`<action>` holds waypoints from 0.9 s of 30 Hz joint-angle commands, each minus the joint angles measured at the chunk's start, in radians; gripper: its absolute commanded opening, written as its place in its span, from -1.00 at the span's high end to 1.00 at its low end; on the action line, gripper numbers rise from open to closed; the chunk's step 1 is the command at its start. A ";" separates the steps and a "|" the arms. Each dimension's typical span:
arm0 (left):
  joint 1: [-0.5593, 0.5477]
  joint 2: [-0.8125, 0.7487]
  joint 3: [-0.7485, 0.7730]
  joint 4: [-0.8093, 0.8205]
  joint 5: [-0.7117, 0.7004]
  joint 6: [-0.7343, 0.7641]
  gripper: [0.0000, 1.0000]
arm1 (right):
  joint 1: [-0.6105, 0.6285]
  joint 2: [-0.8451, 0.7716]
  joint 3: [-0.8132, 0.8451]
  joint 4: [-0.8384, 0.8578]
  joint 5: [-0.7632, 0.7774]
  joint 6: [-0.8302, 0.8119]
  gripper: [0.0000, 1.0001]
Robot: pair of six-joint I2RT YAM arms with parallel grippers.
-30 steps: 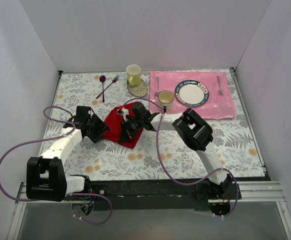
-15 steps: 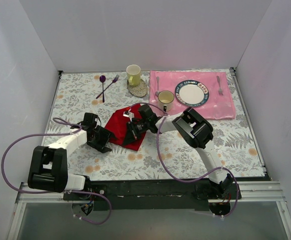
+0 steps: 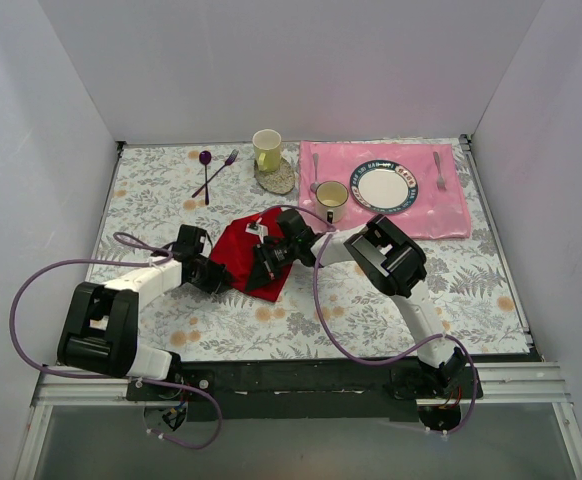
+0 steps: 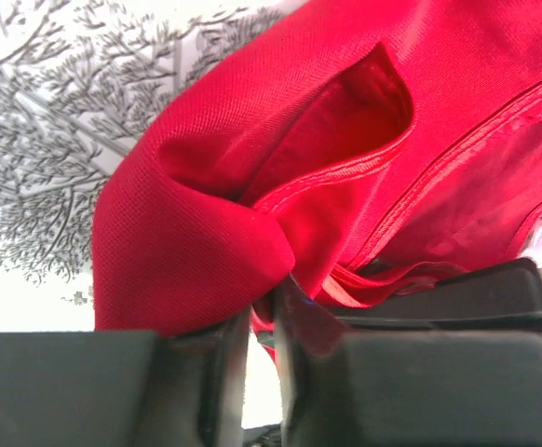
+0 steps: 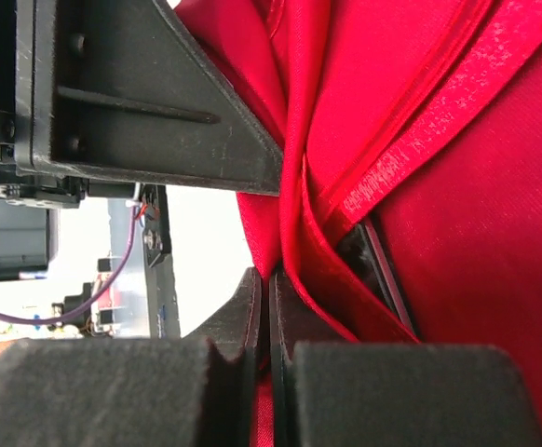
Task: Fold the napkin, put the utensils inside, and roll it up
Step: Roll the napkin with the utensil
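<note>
While both arms crowd over the red napkin (image 3: 237, 246), which lies bunched in the middle of the floral tablecloth (image 3: 471, 290), near the pink placemat (image 3: 451, 215) but apart from it, the step in hand looks to me like the folding. The left gripper (image 4: 264, 317) has its jaws drawn down to a thin slit. A plump fold of the cloth is nipped at the tips and spills over one finger. The right gripper (image 5: 269, 298) is closed tight, with a thin pleat of the napkin running down into the seam between its pads (image 5: 411, 391). A slim dark strip with a pale edge peeks out of the folds in the right wrist view. I take it for a finger of the left gripper, though too little shows to be sure.

To do this well, I'd say the two grips should turn together at the same height, so the fold comes out even. Pulling apart would open the folds; slight tension along the fold is enough.

The cloth is a fine, matte weave, soft yet thick enough to hold rounded bulges. Its stitched hem shows as a brighter, shinier band. The pads look black and grainy.
</note>
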 commanded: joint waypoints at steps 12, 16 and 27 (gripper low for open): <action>-0.021 0.074 0.139 -0.248 -0.145 0.119 1.00 | 0.060 -0.073 0.249 -0.722 0.403 -0.496 0.74; -0.040 0.113 0.176 -0.298 -0.098 0.097 1.00 | 0.115 -0.133 0.294 -0.796 0.576 -0.541 0.42; -0.044 0.160 0.222 -0.363 -0.059 0.081 1.00 | 0.253 -0.319 0.039 -0.488 0.863 -0.625 -0.10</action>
